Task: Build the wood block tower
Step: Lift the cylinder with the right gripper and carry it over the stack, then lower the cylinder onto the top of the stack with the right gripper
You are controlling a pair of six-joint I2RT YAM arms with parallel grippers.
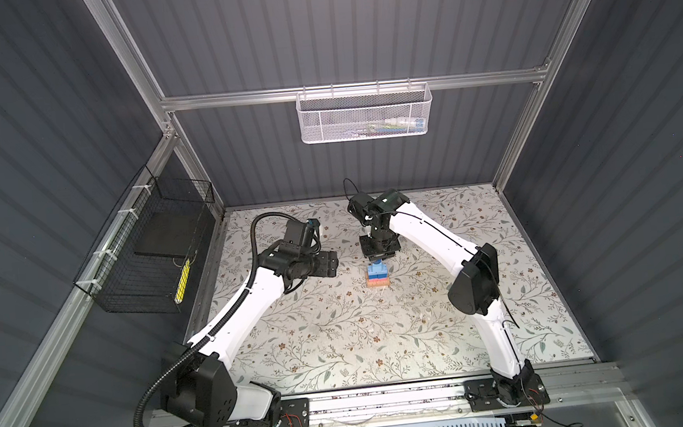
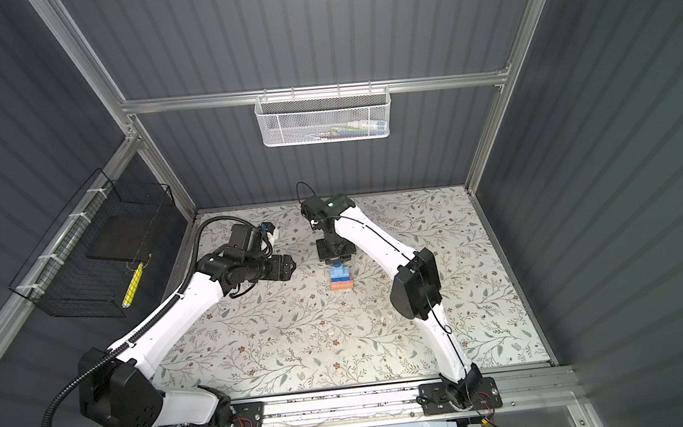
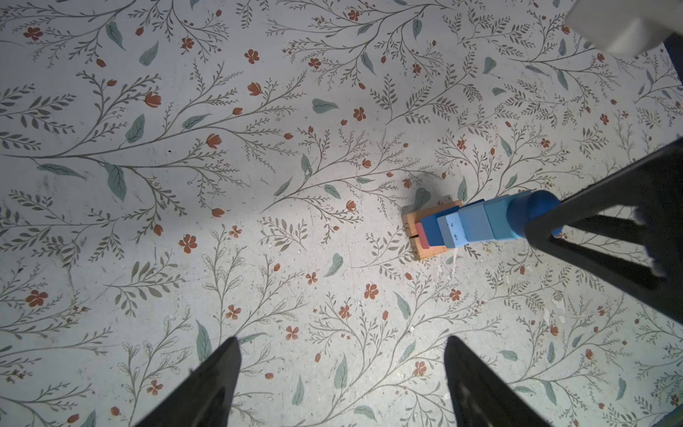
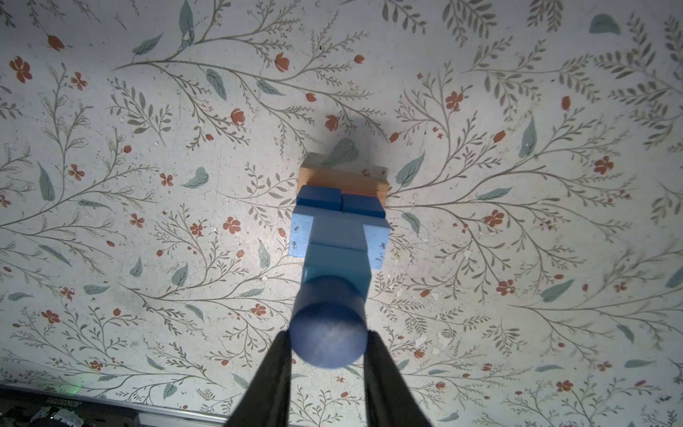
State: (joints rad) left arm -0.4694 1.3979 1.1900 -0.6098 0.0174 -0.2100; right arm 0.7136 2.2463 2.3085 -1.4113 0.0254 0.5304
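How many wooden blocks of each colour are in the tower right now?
Tan wooden bars: 2
Pink wooden bar: 1
Dark blue wooden cubes: 2
Dark blue wooden cylinder: 1
Light blue wooden bar: 1
Light blue wooden cubes: 2
Total: 9 visible
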